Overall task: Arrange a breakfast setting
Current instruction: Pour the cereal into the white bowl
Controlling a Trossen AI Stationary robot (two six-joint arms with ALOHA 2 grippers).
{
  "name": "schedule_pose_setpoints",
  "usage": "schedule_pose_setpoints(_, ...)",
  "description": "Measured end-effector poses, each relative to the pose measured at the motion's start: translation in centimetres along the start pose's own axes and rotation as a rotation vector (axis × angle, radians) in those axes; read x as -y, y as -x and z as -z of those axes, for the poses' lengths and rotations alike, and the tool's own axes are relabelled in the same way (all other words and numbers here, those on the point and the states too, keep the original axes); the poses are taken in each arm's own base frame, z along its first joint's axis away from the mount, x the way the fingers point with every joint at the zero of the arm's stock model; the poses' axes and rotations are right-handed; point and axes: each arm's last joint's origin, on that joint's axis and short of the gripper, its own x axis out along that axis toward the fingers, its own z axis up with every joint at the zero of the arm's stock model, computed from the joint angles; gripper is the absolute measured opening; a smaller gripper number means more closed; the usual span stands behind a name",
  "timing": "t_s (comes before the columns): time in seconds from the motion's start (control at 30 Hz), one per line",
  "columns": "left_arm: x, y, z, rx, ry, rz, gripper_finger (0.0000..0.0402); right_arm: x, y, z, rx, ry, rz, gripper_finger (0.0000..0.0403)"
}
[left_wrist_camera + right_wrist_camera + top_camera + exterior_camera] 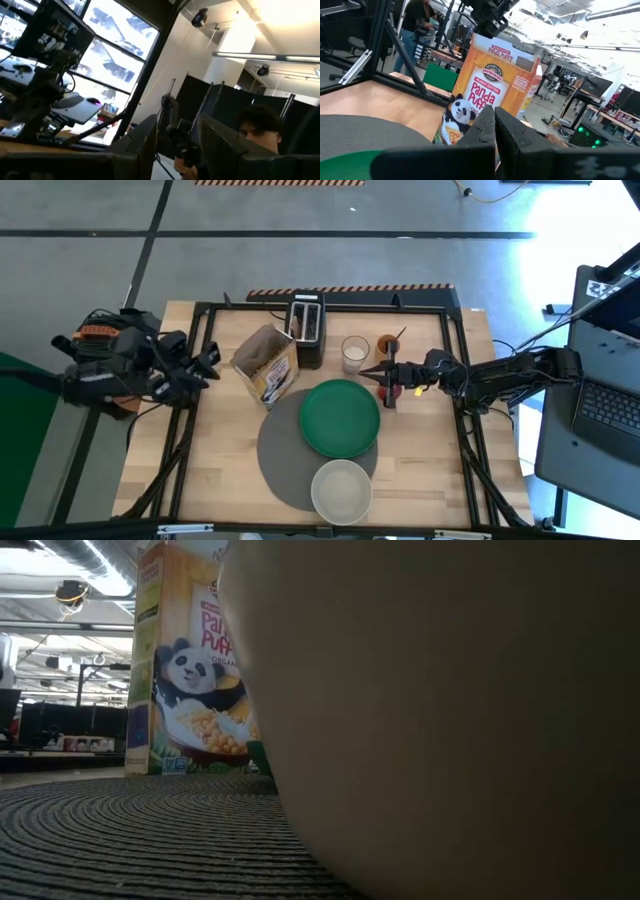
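Note:
A round grey mat (285, 455) lies at the table's near middle. On it rest a green plate (340, 417) and, nearer, a pale bowl (341, 490), which fills the low view (450, 720). A cereal box (266, 365) stands left of the plate. My right gripper (372, 369) is shut and hangs level at the plate's far right edge, pointing toward the box (495, 85). A red apple (400, 391) shows partly under it. My left gripper (208, 366) is drawn back over the table's left edge, fingers apart (182, 150) with nothing between.
A black toaster (306, 328) with a brown slice in a slot stands at the far middle. Right of it are a glass of milk (355, 352) and an orange cup (388, 345). A black frame (450, 330) rims the table. A person (260, 130) is beyond it.

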Motion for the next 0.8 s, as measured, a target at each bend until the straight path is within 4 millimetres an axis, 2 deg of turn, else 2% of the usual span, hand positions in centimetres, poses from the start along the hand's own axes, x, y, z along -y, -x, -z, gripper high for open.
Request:
schedule_pose_setpoints(0.13,0.4,-1.1,0.9,-0.007,-0.002,-0.017,0.0135,0.0,0.0,0.1,-0.007,0.009,-0.005,0.0000)
schedule_pose_setpoints(0.3,0.8,-3.9,3.8,-0.138,0.032,-0.061,0.0135,-0.1,0.0,0.1,-0.015,0.008,-0.008,0.0000)
schedule_pose_setpoints(0.43,2.0,-5.0,6.1,-0.223,0.032,-0.097,0.0135,-0.1,0.0,0.2,-0.015,0.008,-0.009,0.0000)
schedule_pose_setpoints(0.57,3.8,-4.7,7.2,-0.225,0.028,-0.173,0.0135,-0.1,0.0,0.1,-0.012,0.007,-0.019,0.0000)
schedule_pose_setpoints(0.8,5.0,-2.7,10.0,-0.274,0.029,-0.492,0.0135,-0.1,0.0,0.1,-0.012,0.007,-0.020,0.0000)
